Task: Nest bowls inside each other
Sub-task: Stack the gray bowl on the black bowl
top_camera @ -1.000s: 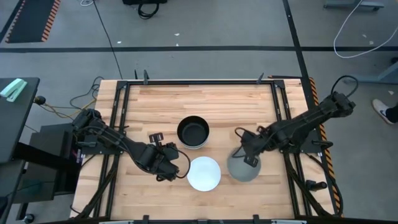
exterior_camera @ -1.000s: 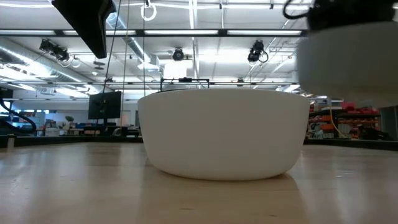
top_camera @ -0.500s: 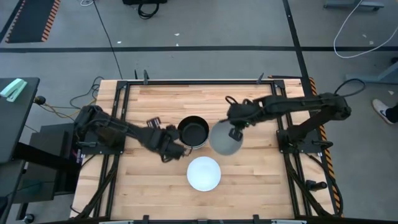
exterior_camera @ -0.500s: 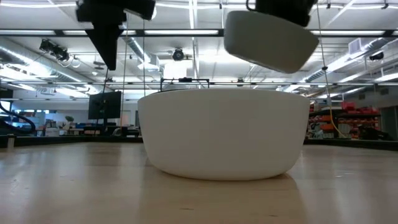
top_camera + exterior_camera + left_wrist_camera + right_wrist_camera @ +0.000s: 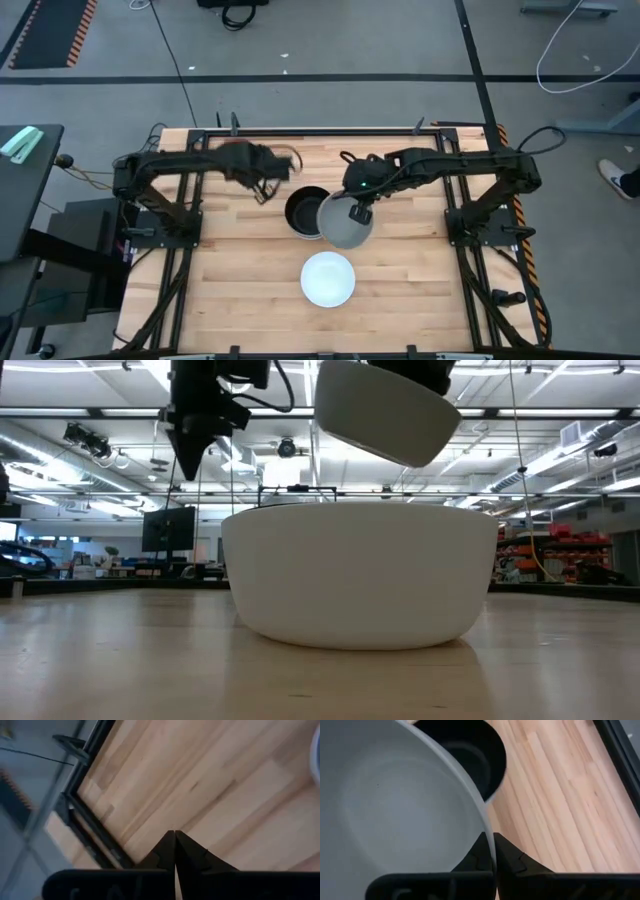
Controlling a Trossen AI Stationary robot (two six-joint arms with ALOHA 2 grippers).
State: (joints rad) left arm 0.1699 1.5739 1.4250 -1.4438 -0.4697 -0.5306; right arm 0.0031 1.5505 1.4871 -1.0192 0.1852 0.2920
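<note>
A white bowl (image 5: 360,575) stood upright on the wooden tabletop (image 5: 120,660), filling the middle of the view. Above it a light grey bowl (image 5: 385,410) hung tilted in the air, clear of the white bowl's rim. To its left a dark pincer (image 5: 190,455) pointed downward, its tips together, holding nothing.

A pale butcher-block wooden table (image 5: 240,300) framed by black metal rails is seen. A round white bowl (image 5: 328,279) and a round black bowl (image 5: 303,210) are set directly on it.
</note>
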